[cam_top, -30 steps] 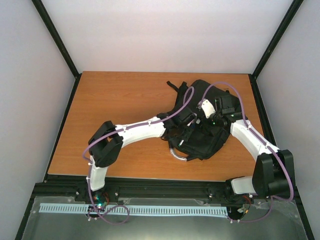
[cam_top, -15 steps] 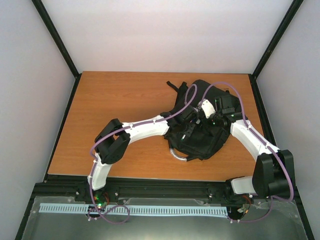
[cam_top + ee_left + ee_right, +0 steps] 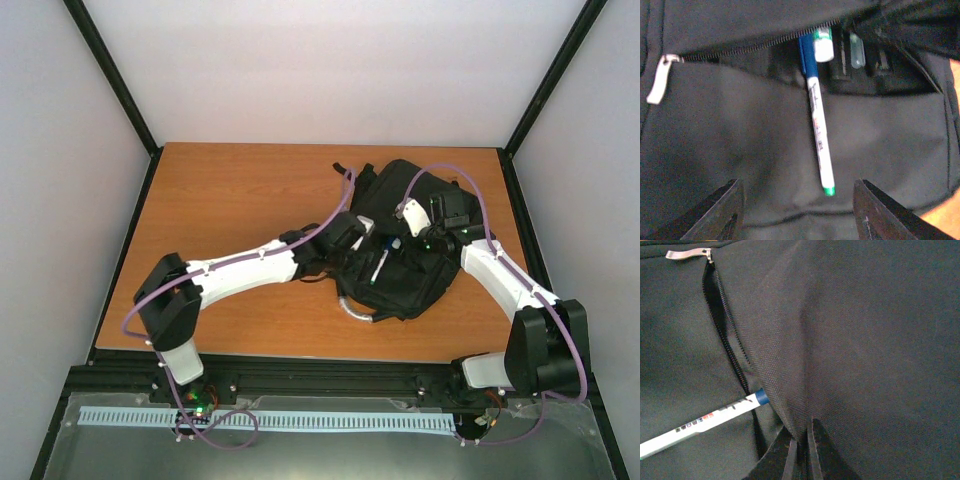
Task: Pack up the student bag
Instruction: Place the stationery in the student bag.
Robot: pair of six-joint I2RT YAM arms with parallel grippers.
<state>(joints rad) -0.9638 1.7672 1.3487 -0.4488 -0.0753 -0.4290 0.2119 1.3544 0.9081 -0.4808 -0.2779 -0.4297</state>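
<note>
I see the student bag on the table's right half, long axis near-to-far, handle loop nearest, fabric pinched in my right gripper, left gripper spread before its pocket.

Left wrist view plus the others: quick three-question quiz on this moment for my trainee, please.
1. True or false: the left gripper is clamped on the pen.
2. What does the right gripper pinch? A) student bag fabric B) the pen C) nothing
3. Fill in: the pen's ___ end sits in the open zip pocket, the green end outside.
Key: 1 false; 2 A; 3 blue.
</note>
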